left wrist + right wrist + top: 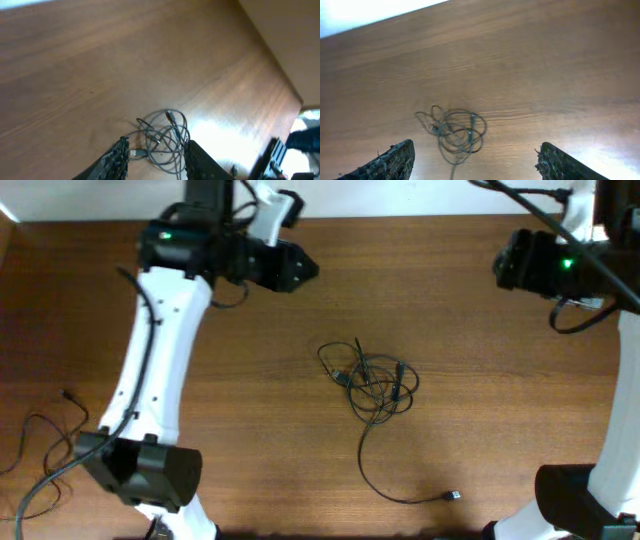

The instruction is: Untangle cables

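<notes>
Cable bundle [374, 384] sits mid-surface, a loose knot of thin black loops, roughly between the two arms. Wooden surface [480, 380], brown grain, glare patch on the right arm's side in both wrist views.

One trailing strand [385, 480] leaves the bottom of the knot, curves toward the near edge and ends in a small plug [452, 496] with a light tip. That plug lies apart from the knot. A couple of short plug ends poke out of the knot itself, too small to tell what type.

Left claw [306, 270]: fingers apart, nothing between them. It sits at the far side of the surface, up-left of the knot and not touching it. In the left wrist view the knot shows in the gap between the two finger pads [118, 157], down on the wood.

Right claw [476, 146]: fingers wide apart, nothing held. It is over the far-right corner, well apart from the knot. The right wrist view shows the whole knot left of centre, nearer the left finger, lying flat.

Loose thin cord [45, 442] with a small plug end lies on its own at the left edge near the left arm's base, well apart from the knot. Cannot tell where its other end runs.
</notes>
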Controlling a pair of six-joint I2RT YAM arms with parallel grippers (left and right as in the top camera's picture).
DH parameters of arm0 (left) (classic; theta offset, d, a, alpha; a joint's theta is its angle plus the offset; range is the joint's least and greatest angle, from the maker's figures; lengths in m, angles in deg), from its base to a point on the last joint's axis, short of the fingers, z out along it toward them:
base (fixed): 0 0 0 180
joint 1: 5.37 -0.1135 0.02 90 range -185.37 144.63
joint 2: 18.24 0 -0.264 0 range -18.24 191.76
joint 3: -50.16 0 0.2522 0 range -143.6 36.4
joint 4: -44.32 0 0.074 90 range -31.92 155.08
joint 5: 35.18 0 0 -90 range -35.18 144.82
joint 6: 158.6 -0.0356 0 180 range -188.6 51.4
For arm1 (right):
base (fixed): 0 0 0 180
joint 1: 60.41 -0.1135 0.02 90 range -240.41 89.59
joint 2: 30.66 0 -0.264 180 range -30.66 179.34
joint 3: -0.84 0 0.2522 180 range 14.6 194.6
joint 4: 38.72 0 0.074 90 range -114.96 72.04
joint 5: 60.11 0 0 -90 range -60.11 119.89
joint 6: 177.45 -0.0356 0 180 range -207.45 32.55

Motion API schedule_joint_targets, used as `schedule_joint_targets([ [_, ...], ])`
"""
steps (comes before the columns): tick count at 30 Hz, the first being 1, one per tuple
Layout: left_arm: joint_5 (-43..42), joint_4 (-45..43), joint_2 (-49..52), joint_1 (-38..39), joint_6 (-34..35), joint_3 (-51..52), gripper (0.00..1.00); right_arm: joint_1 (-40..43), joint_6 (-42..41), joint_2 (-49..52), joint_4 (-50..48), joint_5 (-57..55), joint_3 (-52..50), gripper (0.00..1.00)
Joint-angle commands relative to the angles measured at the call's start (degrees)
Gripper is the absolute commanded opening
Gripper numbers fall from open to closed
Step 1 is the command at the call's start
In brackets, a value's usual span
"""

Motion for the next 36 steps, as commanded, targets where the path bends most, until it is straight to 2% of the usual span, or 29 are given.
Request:
schedule_joint_targets([
  [1, 3.2, 1.4, 4.5, 3.7, 3.0, -0.4, 0.39, 5.0, -2.0, -0.7, 0.3, -2.7, -0.3, 0.82],
  [7, 11.3, 3.6, 12.2, 11.3, 10.6, -0.4, 0.40, 13.0, -1.1, -0.7, 0.3, -0.3, -0.3, 0.86],
  [10, 16.2, 3.6, 15.4, 15.3, 13.7, -0.4, 0.43, 13.4, -0.7, -0.7, 0.3, -0.3, -0.3, 0.87],
  [18, 25.8, 3.4, 22.0, 22.4, 18.5, -0.4, 0.44, 13.4, 2.1, -0.4, 0.3, -0.5, -3.4, 0.87],
  [23, 26.7, 3.1, 25.7, 23.7, 20.3, -0.4, 0.43, 13.4, 2.3, -0.4, -0.1, -0.5, -6.7, 0.87],
  [25, 26.7, 3.2, 27.5, 23.8, 20.3, -0.4, 0.37, 13.4, 2.3, -0.4, -0.3, -0.4, -6.7, 0.87],
  [28, 26.8, 2.6, 28.2, 23.8, 20.3, -0.3, 0.15, 13.4, 2.3, -0.4, -0.3, -0.5, -6.7, 0.87],
  [29, 27.1, 2.1, 28.1, 23.7, 20.5, -0.4, 0.00, 13.4, 2.3, -0.4, -0.3, -0.4, -6.7, 0.87],
  [31, 27.1, 2.3, 27.8, 22.9, 20.7, -1.6, 0.00, 13.4, 2.3, -0.4, -0.3, -0.4, -6.7, 0.87],
  [33, 26.6, 6.2, 26.5, 21.2, 20.7, -6.5, 0.00, 13.3, 2.3, -0.4, -0.3, -0.4, -6.7, 0.87],
  [34, 25.7, 9.8, 25.4, 20.2, 20.7, -11.6, 0.00, 13.3, 2.3, -0.2, -0.2, -0.2, -6.7, 0.87],
  [35, 25.3, 15.3, 23.0, 19.0, 20.6, -22.2, 0.00, 13.3, 2.3, 0.2, -0.3, 1.3, -6.7, 0.87],
  [36, 25.3, 17.1, 22.2, 18.7, 20.6, -26.3, 0.00, 13.3, 2.7, 0.5, -0.3, 2.9, -6.7, 0.87],
])
